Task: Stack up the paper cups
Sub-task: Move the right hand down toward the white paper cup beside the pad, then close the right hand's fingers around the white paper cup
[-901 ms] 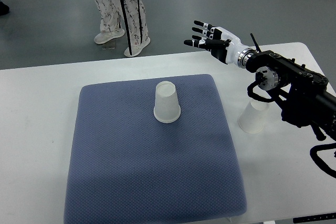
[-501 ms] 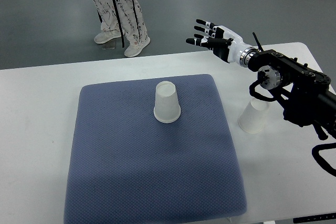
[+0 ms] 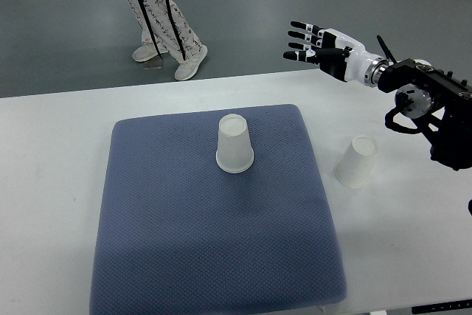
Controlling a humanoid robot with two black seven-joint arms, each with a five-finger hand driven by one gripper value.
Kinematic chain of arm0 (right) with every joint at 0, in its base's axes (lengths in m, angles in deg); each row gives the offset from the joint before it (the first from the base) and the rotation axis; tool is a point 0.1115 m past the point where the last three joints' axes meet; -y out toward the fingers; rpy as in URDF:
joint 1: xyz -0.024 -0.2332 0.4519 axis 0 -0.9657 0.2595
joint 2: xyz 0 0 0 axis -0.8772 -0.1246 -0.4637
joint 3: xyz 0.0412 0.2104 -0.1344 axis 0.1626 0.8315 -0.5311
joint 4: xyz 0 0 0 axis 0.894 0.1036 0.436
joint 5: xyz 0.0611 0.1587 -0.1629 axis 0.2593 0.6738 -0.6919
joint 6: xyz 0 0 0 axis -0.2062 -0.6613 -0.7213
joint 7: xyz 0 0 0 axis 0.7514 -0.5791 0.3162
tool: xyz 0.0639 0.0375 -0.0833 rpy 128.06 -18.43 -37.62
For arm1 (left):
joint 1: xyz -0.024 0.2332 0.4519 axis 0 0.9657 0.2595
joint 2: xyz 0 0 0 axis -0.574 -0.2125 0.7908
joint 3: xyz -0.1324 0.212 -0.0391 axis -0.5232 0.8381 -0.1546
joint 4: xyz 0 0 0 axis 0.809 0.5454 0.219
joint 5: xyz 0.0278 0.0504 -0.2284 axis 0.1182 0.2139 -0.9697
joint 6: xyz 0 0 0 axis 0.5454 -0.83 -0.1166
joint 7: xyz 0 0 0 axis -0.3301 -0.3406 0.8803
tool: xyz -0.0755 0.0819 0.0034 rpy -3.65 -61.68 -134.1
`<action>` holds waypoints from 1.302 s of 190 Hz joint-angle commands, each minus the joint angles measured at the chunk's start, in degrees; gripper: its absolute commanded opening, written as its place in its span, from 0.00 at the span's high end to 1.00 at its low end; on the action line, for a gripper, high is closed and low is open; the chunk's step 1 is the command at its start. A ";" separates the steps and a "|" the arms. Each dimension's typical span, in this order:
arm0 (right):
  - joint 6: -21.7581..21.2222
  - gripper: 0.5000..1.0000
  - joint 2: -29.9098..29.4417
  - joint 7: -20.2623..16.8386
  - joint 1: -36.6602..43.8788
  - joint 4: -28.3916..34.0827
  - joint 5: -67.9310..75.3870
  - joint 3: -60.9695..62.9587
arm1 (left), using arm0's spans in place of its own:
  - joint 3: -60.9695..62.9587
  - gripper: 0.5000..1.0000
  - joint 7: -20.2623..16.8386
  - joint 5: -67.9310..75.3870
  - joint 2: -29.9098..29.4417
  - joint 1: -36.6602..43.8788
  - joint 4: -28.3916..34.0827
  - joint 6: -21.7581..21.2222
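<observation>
2 paper cups, both upside down. Cup on the mat (image 3: 234,144) sits on the blue mat (image 3: 214,219), upper middle. Cup on the tabletop (image 3: 357,161) stands on the white tabletop (image 3: 59,182) just right of the mat edge, not touching it. Right hand (image 3: 318,41) is raised past the far tabletop edge, fingers (image 3: 301,35) spread, released, holding nothing, well apart from both cups. A person's legs (image 3: 158,12) stand on the floor beyond the tabletop.

Right robot hand (image 3: 318,43) raised at upper right, fingers spread and empty, palm turned left; black forearm enters from the right edge.
</observation>
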 commanded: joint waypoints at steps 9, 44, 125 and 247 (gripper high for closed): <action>-2.24 0.05 5.29 -0.01 0.71 2.88 -3.77 -3.27 | -0.05 0.00 -0.01 0.00 0.00 0.00 0.00 0.00; -2.51 0.05 13.12 -0.01 1.06 13.61 -14.14 -7.40 | 0.04 0.00 -0.01 0.00 0.00 0.00 0.00 0.00; -5.85 0.05 29.91 -0.10 6.86 36.64 -35.85 -20.32 | -0.05 0.00 -0.01 0.00 0.00 0.00 0.00 0.00; 5.23 0.06 29.12 -1.51 5.72 37.52 -44.82 -33.33 | -0.05 0.00 -0.01 0.00 0.00 0.00 0.00 0.00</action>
